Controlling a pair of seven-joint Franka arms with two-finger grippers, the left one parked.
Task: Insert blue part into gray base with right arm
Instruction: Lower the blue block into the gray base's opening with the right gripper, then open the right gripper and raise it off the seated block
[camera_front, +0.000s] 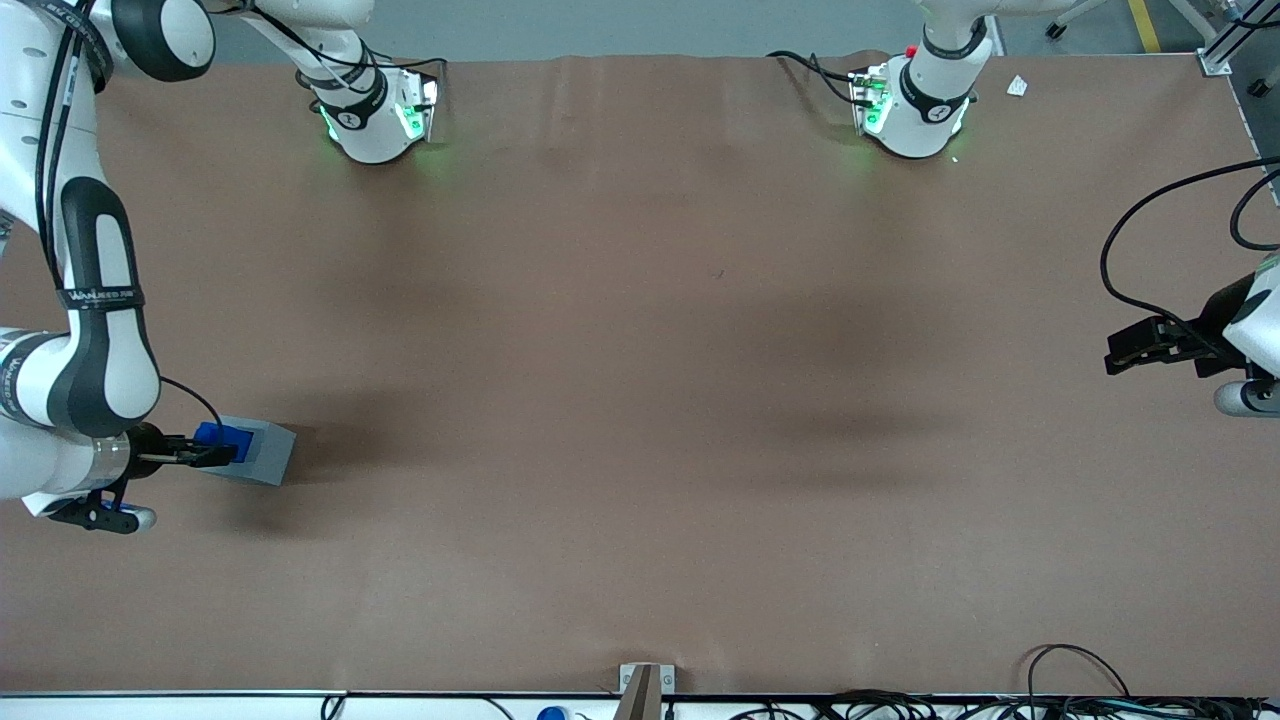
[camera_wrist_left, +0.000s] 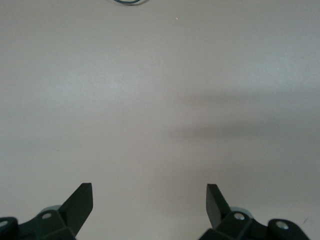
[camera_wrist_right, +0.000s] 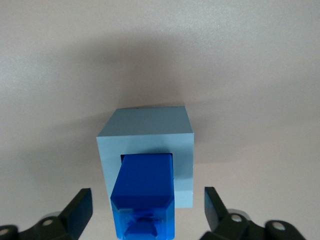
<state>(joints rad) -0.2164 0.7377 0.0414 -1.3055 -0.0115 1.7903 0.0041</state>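
Observation:
The gray base (camera_front: 268, 452) (camera_wrist_right: 150, 125) rests on the brown table at the working arm's end. The blue part (camera_front: 218, 436) (camera_wrist_right: 145, 180) sits partly in the base's square recess and sticks out of it toward the gripper. My right gripper (camera_front: 205, 455) (camera_wrist_right: 147, 207) is open. One black finger (camera_wrist_right: 80, 210) stands on each side of the blue part's protruding end, with a clear gap to the part on both sides. The right arm (camera_front: 95, 340) reaches in from the table's end, just above the base.
The two arm bases (camera_front: 375, 120) (camera_front: 915, 110) stand at the table's edge farthest from the front camera. The parked arm's gripper (camera_front: 1150, 350) hangs at its end of the table. A metal bracket (camera_front: 645, 685) and loose cables (camera_front: 1080, 675) lie along the near edge.

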